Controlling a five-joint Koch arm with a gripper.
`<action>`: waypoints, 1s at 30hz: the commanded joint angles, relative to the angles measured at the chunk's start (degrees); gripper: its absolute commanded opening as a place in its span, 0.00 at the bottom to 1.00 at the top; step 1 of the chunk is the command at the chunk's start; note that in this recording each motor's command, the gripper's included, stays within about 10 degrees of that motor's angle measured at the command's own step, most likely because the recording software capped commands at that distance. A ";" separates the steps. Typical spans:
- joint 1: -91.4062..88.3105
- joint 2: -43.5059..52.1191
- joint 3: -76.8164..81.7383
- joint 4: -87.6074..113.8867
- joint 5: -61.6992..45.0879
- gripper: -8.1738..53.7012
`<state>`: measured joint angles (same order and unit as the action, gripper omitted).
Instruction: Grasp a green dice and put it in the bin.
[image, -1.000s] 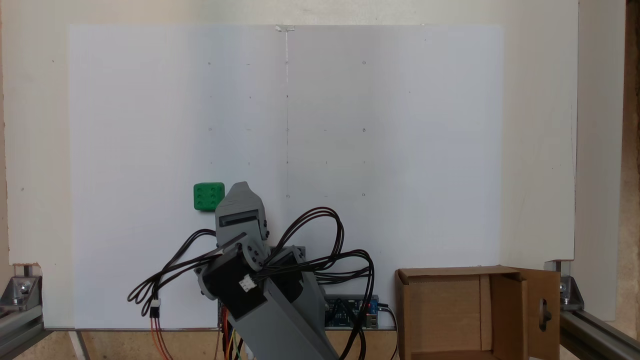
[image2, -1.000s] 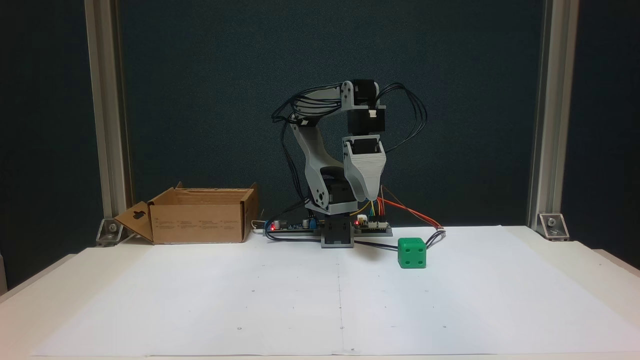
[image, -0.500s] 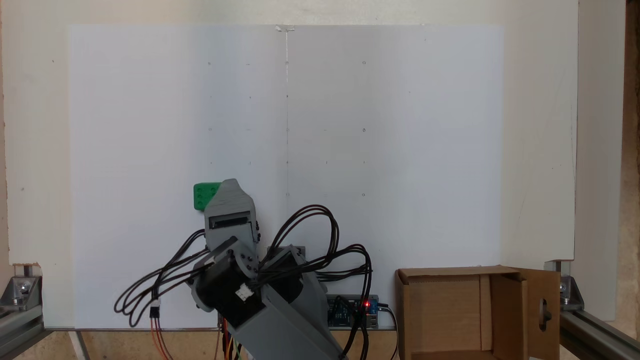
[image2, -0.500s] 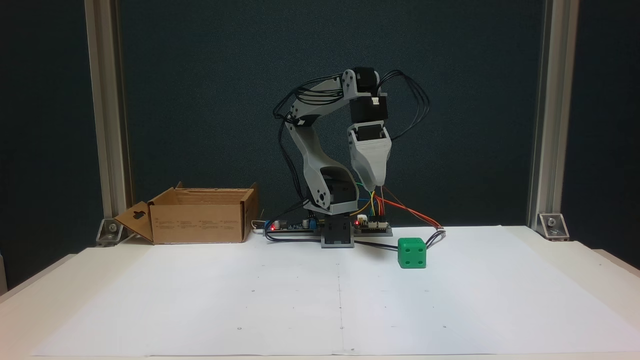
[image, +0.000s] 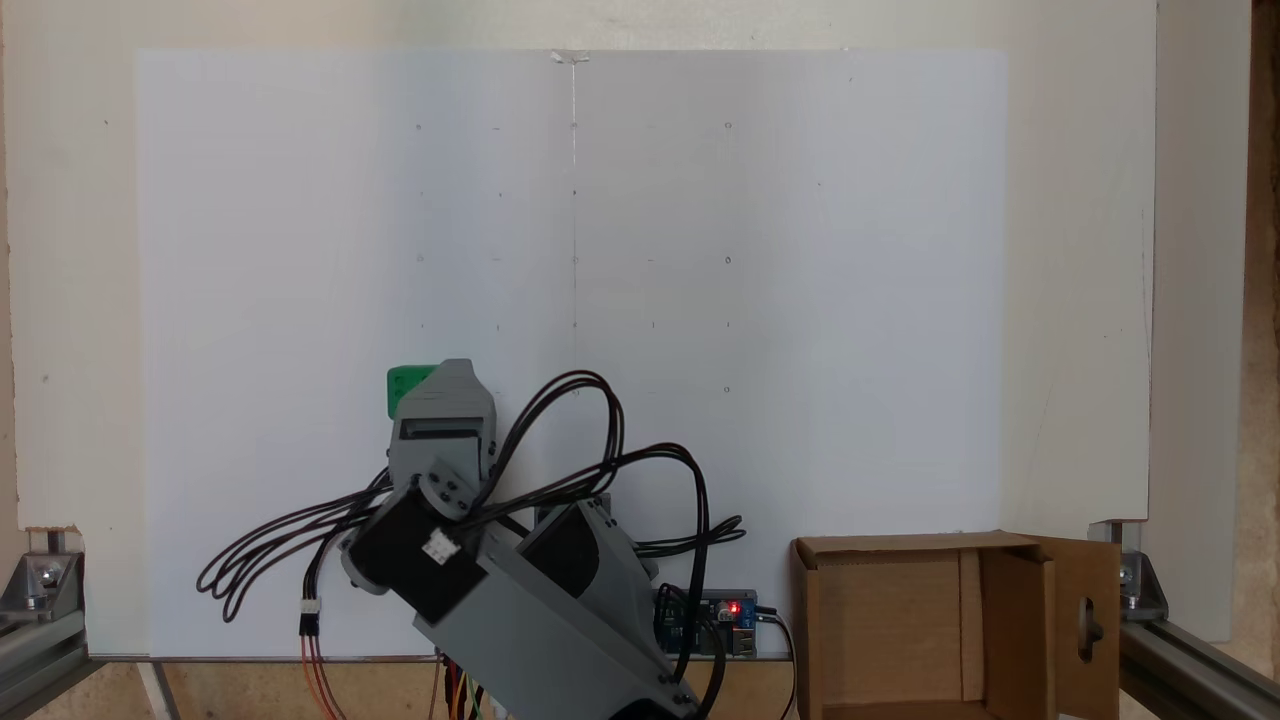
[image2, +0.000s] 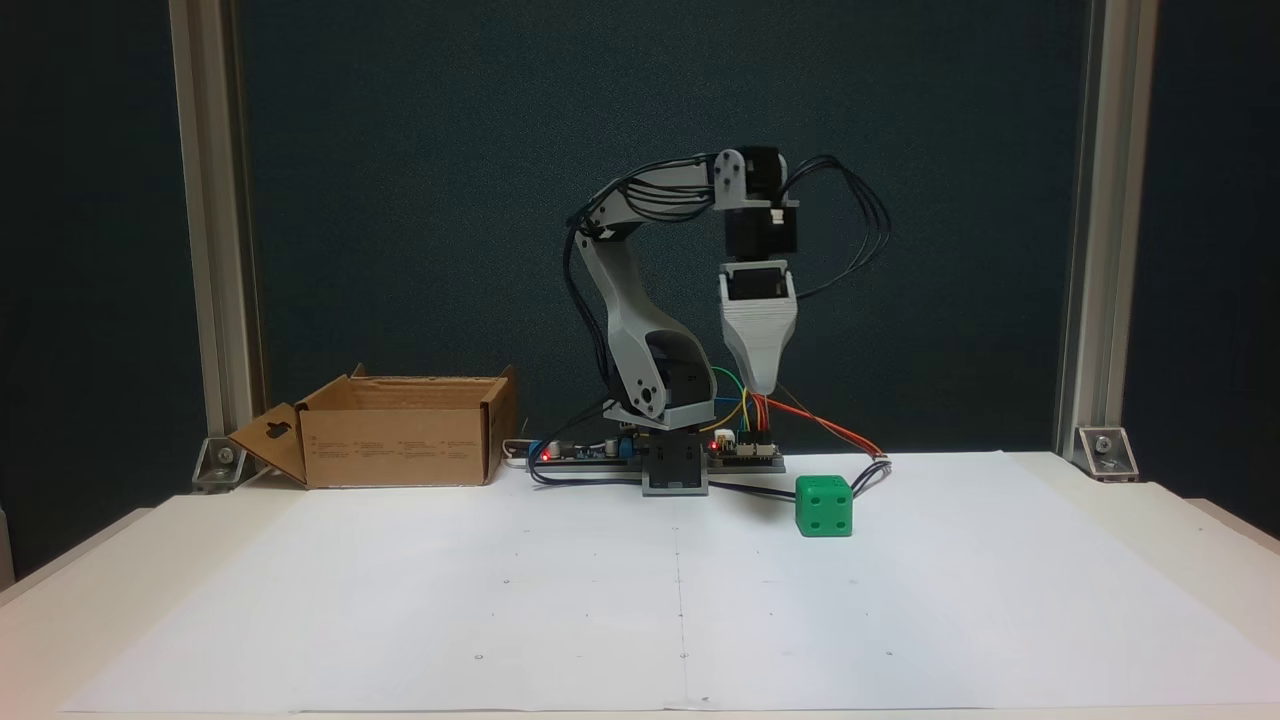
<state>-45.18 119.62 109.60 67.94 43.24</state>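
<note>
In the fixed view facing the arm, going left to right, the bin (image2: 400, 440) comes first: a brown cardboard box with its top open, standing at the back edge of the table (image2: 90, 580), far to the left of the jaws and lower than them. One flap with an oval cut-out folds outward on its left side. Between the bin and the arm's base lie a circuit board and cables.

Next comes the gripper (image2: 762, 388), pointing straight down and hanging well above the paper. From this side it narrows to a single tip, one jaw behind the other, so I cannot tell whether the jaws are spread or pressed together. Nothing green sits at the tip.

The green dice (image2: 824, 506) rests on the paper below the jaws and a little to their right, apart from them, with clear air in between. A black cable (image2: 868, 476) runs just behind the dice. To its right the paper is bare out to the table edge.

In the fixed view from above, the dice (image: 402, 385) peeks out at the left side of the gripper (image: 455, 368), mostly covered by it. The bin (image: 1000, 620) sits at the bottom right corner, well away from the jaws, its opening unobstructed.
</note>
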 joint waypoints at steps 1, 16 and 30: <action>-1.49 -1.41 -3.96 -1.93 5.19 0.82; -9.05 -8.17 -3.87 -7.56 5.10 0.84; -6.24 -13.18 -3.25 -9.84 10.99 0.84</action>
<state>-51.42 106.35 109.60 58.54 47.37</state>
